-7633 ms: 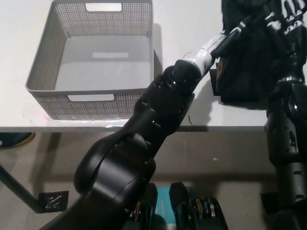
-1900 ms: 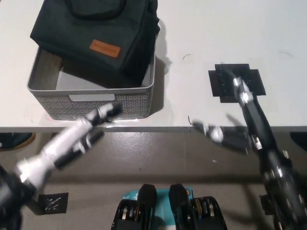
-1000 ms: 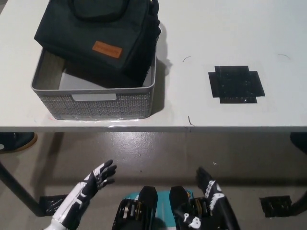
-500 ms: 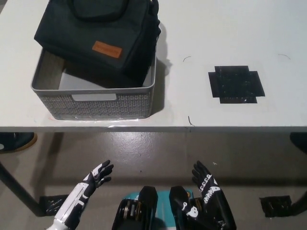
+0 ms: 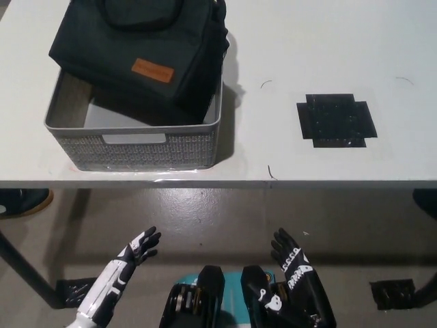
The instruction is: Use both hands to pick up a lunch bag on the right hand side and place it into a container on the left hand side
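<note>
The black lunch bag [image 5: 140, 53] with an orange label lies tilted in the grey mesh container [image 5: 130, 143] at the table's left, its far side propped on the rim. My white left hand [image 5: 133, 254] hangs open below the table edge at the lower left. Low at the bottom middle-right, my black right hand [image 5: 292, 268] is open too, fingers spread. Neither hand touches the bag or the container.
A black cross-shaped tape mark [image 5: 336, 119] sits on the white table [image 5: 287, 55] at the right. The table's front edge [image 5: 273, 182] runs across the middle of the picture, with grey floor below it.
Since the earliest frames the bag went from the right side into the container. Both arms dropped below the table; over the last half second the hands barely shifted.
</note>
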You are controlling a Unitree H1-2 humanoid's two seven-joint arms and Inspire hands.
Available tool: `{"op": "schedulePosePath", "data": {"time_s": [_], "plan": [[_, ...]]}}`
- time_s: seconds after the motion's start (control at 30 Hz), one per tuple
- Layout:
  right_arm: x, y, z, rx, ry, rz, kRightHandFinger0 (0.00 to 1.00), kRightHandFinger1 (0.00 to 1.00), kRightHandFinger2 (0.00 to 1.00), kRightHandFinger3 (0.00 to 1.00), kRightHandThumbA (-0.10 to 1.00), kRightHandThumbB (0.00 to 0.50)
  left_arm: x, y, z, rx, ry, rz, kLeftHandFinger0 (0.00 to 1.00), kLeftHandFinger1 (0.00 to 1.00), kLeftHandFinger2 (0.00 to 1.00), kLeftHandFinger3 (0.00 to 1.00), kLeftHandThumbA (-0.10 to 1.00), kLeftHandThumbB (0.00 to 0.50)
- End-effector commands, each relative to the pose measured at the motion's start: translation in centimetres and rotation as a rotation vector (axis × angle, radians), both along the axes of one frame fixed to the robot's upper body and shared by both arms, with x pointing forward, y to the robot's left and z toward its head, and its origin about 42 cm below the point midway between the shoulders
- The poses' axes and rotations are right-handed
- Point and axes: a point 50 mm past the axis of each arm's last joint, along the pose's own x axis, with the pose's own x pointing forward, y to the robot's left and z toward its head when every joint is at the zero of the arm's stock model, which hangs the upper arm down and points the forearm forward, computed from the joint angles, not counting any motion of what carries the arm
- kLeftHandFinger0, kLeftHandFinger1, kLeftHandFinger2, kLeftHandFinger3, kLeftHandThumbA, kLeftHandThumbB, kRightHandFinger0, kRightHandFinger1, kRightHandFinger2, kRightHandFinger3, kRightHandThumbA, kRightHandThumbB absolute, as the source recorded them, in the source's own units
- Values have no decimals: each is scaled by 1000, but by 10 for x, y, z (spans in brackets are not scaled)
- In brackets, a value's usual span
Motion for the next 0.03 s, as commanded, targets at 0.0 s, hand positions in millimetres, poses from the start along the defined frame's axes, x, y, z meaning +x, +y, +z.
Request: {"op": "schedulePosePath", "data": {"time_s": [0.0], "plan": [[6, 6, 14, 21, -95, 11, 1000, 1000, 1000, 1000, 1000, 188, 3, 0, 9, 9, -60, 6, 1000, 1000, 1000, 1000, 1000, 276]]}}
